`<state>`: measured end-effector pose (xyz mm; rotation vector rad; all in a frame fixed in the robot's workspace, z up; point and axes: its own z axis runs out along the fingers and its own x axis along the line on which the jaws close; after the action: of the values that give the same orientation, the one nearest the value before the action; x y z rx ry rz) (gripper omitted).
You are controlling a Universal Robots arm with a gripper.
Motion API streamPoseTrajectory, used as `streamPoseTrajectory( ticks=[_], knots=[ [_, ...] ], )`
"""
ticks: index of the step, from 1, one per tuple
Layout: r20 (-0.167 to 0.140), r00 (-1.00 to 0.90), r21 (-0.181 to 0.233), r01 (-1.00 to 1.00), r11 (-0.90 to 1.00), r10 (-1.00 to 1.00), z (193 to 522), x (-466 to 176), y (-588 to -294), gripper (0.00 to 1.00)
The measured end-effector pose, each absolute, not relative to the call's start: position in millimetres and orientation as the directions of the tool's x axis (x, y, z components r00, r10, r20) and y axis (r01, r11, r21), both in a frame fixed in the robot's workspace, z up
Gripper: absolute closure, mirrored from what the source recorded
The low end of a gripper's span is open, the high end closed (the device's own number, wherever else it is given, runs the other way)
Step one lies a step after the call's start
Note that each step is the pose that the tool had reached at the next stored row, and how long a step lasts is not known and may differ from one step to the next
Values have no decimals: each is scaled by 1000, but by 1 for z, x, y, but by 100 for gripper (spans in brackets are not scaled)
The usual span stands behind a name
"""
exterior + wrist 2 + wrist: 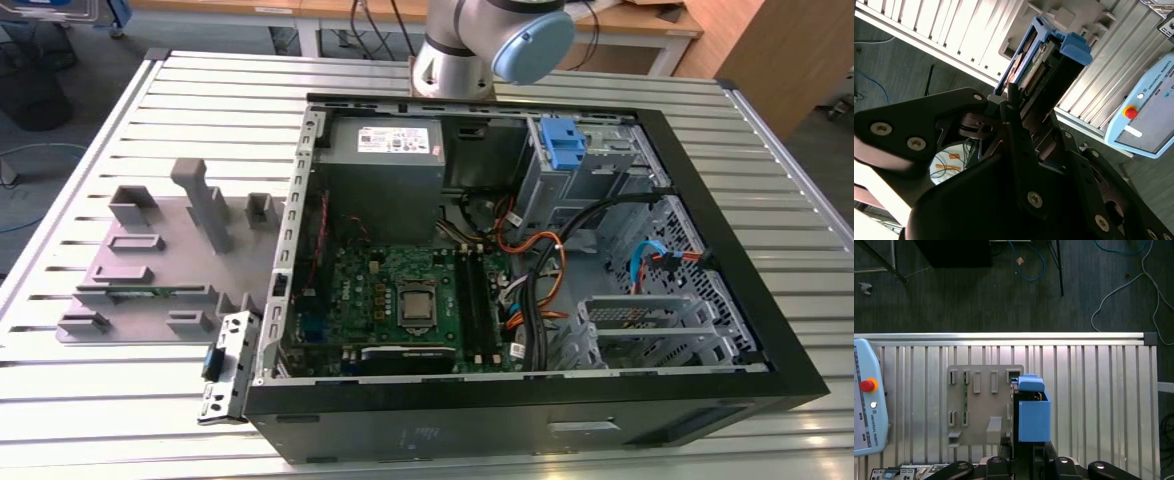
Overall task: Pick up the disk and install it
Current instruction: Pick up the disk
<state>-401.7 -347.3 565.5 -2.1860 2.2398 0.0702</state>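
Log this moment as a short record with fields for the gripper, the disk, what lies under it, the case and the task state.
gripper: the gripper is shut on the disk
disk: held clear of the table, with its blue carrier frame on
under it: edge of the grey fixture plate, by the first wrist view
case: computer case lies open on the table
task state: disk picked up, not in the case
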Motion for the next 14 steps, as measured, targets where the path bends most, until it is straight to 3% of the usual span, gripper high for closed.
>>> streamPoseTrajectory(
  ticks=[14],
  knots=[
    [-39, -25, 24, -999, 24, -999, 566, -368, -348, 65]
  ],
)
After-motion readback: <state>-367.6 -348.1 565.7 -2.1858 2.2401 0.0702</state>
